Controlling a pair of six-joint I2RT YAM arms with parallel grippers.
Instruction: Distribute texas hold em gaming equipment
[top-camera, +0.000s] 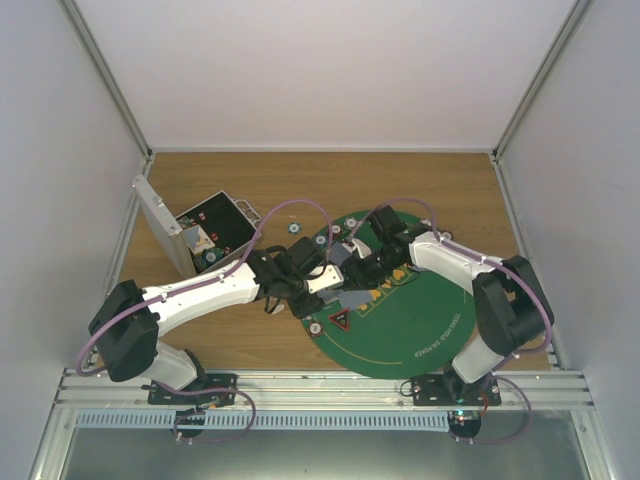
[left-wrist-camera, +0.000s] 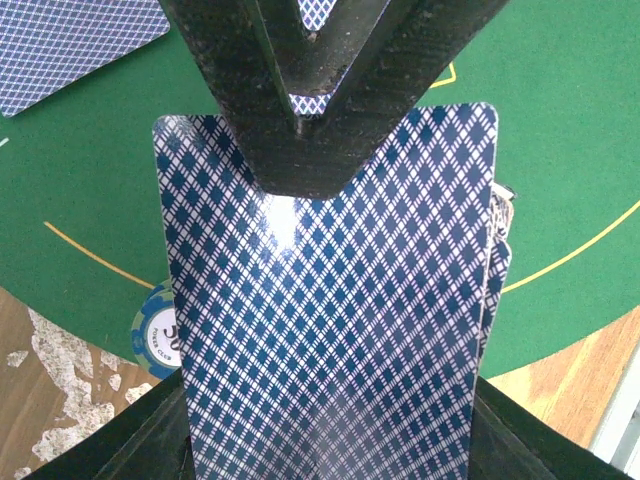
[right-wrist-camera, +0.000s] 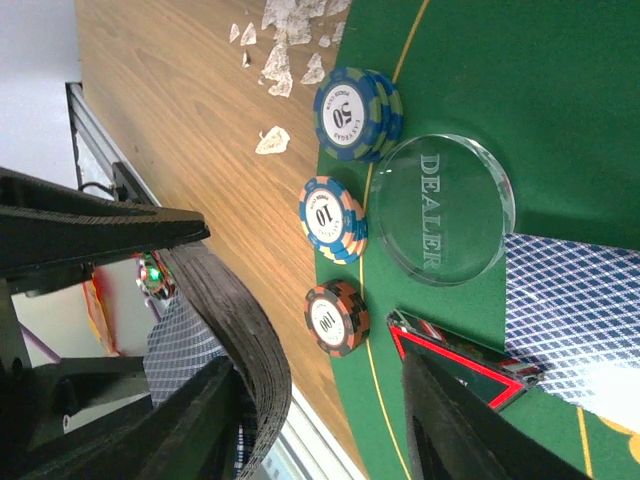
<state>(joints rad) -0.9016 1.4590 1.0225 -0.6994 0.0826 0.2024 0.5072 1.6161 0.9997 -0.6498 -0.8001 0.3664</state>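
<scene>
The brown wooden tabletop (top-camera: 420, 180) carries a big round green felt mat (top-camera: 420, 320) toward its right and an open silver case (top-camera: 155, 215) at the left rear. Between them, a lone poker chip (top-camera: 293, 227) lies on bare wood. White flakes (right-wrist-camera: 290, 50) are scattered by the mat's edge.

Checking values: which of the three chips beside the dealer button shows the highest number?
The red-and-black chip marked 100, next to the red triangle; the 50 chip and the 10 chip are blue-edged.
</scene>
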